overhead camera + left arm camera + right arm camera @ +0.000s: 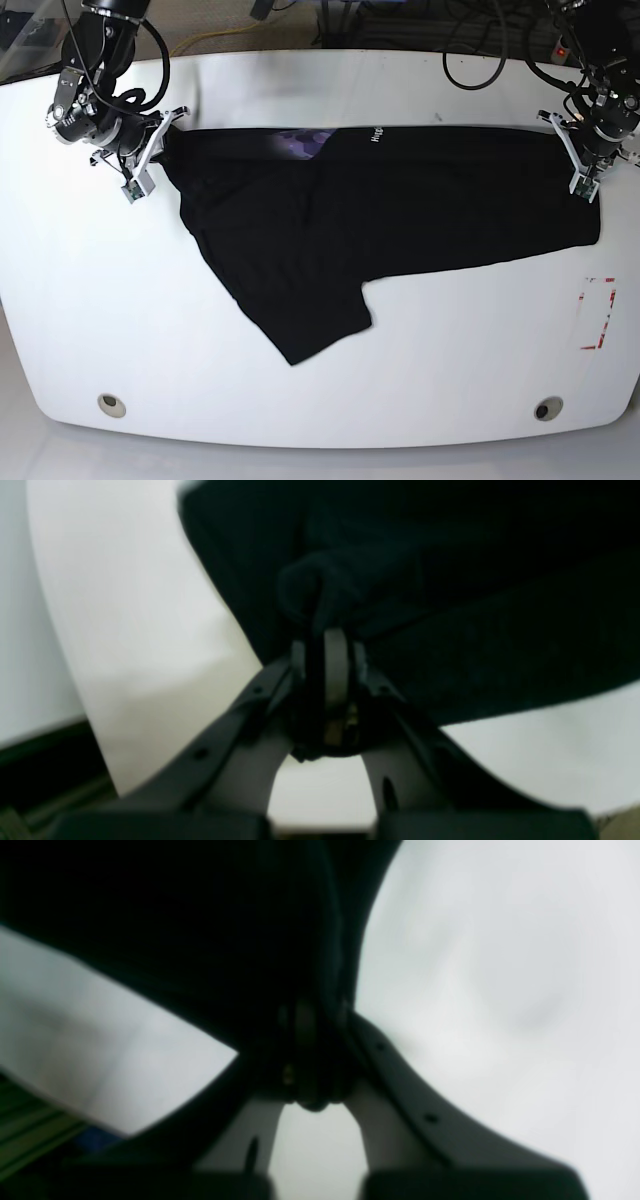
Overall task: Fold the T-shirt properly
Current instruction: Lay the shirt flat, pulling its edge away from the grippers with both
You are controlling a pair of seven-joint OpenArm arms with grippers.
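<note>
Both grippers are pinched tight on cloth, one at each far-edge corner of the T-shirt (400, 215). Left gripper (578, 150) sits at the end of the shirt nearest the red marking (598, 313), and its wrist view shows the fingers (336, 665) pressed together with a bunched fold of black fabric sticking out past the tips. Right gripper (160, 135) is at the opposite end of the shirt, and its own camera shows the same deal: jaws together, dark cloth (200, 940) gathered into a ridge right where they meet. That view is pretty blurry though, so I can't make out fine detail.

The shirt is stretched between the two grippers across the far half of the table (150, 340), its top edge pulled nearly straight. From there it spreads toward the near edge of the table. The part below the left gripper ends in a fairly even hem, while the part below the right gripper runs down on a slant into a sleeve (315, 320) that juts out toward the near edge with a squared-off end.

Fabric is matte black and soft, with shallow wrinkles fanning out from the right gripper's corner. A purple patch (300, 143) shows along the top edge, with tiny white lettering (375, 135) just beside it, too small to read.

Table is glossy white with rounded corners, and two round holes (112, 404) sit near its front edge, well apart from the shirt.
</note>
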